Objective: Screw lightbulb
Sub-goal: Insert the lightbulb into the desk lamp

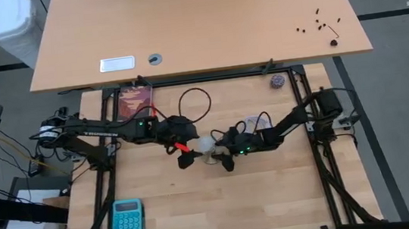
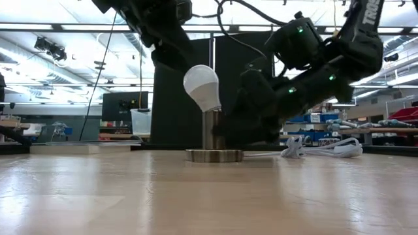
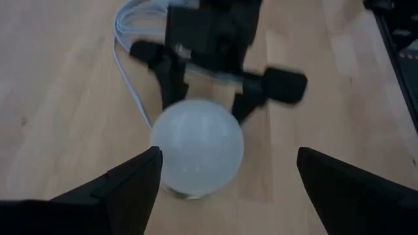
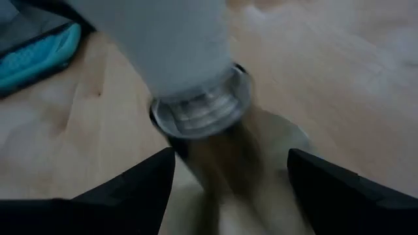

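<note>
Lightbulb (image 2: 201, 87) sits tilted in the mouth of the upright metal socket (image 2: 212, 139), near the middle of my bench (image 1: 273, 191), its white globe leaning to one side instead of standing straight over the post. My left pincer (image 3: 225, 179) hangs just above and around the globe with its fingers spread wide, one finger (image 3: 124, 186) close beside the glass and the other well clear, so it grips nothing. My right pincer (image 4: 228, 173) is low on the other side, its fingers parted to either side of the socket's post and the bulb's threaded base (image 4: 199, 108); from its wrist view I see no firm contact, so I take it as released too. By my reckoning I am in the threading step itself, between turns: the base has met the socket but looks only partly caught, since the bulb leans. My next move calls for closing the left fingers gently on the globe, straightening it over the post, and twisting while the right pincer steadies the socket, whose white cord (image 2: 320, 149) trails off behind it. Turned while crooked, the threads could cross or the bulb could tip out.
</note>
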You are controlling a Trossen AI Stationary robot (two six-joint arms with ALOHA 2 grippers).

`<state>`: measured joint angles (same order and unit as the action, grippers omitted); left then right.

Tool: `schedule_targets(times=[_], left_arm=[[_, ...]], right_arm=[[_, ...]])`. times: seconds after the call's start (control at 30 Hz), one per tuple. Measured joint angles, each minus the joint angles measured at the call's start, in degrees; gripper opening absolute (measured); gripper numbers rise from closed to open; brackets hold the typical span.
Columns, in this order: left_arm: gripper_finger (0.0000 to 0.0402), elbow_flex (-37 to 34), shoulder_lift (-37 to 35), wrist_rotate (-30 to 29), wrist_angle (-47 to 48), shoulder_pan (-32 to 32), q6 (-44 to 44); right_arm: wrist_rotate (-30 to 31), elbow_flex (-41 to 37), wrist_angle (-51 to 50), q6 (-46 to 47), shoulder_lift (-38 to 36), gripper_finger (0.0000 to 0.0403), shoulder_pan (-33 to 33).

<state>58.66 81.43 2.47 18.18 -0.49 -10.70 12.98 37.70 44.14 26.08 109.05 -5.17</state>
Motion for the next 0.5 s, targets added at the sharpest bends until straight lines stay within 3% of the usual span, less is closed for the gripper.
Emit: schedule_targets(times=[0.4, 0.5], left_arm=[[0.0358, -0.1, 0.0, 0.6, 3.5, 0.0, 1.3], [0.0358, -0.1, 0.0, 0.1, 3.6, 0.0, 1.6]], right_arm=[[1.6, 1.5, 4.1, -3.7, 3.7, 0.0306, -0.1], [2.4, 1.7, 4.7, -3.8, 4.3, 0.0291, -0.1]])
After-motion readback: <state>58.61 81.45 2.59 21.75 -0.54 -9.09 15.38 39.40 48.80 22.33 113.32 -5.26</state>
